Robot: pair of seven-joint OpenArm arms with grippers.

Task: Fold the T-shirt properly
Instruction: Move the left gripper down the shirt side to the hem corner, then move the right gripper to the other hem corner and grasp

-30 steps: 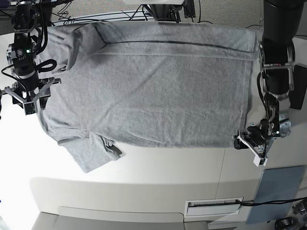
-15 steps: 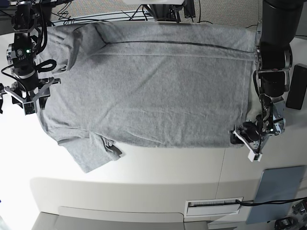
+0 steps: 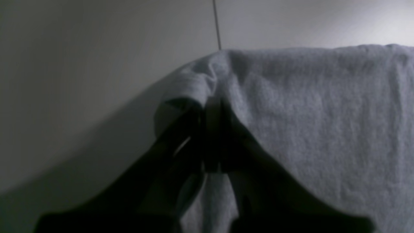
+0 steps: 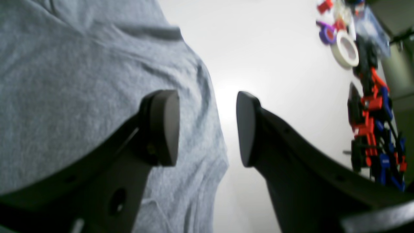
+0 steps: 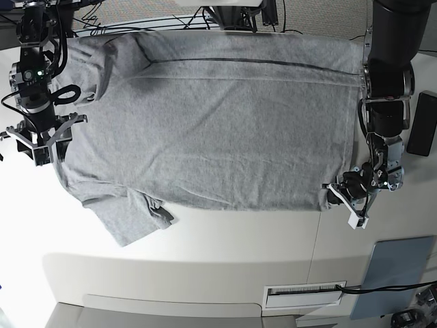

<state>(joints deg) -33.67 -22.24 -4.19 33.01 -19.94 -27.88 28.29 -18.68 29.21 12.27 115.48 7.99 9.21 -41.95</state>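
The grey T-shirt [image 5: 218, 123] lies spread flat on the white table [image 5: 225, 239], plain side up, one sleeve [image 5: 130, 219] crumpled at the front left. My left gripper [image 5: 339, 195] is at the shirt's front right hem corner. In the left wrist view it [image 3: 212, 111] is shut on that corner, with the cloth [image 3: 323, 113] curled round the fingertips. My right gripper [image 5: 44, 147] is open at the shirt's left edge. In the right wrist view its pads [image 4: 163, 126] stand wide apart over the shirt's edge [image 4: 64, 81], holding nothing.
A grey-blue pad [image 5: 399, 273] lies at the front right and a black object [image 5: 423, 123] at the right edge. Tape rolls [image 4: 346, 48] and red and black clamps [image 4: 372, 106] lie beyond the right gripper. Cables run along the back edge.
My left gripper has moved left onto the shirt's front right corner and shut on it. My right gripper has barely moved.
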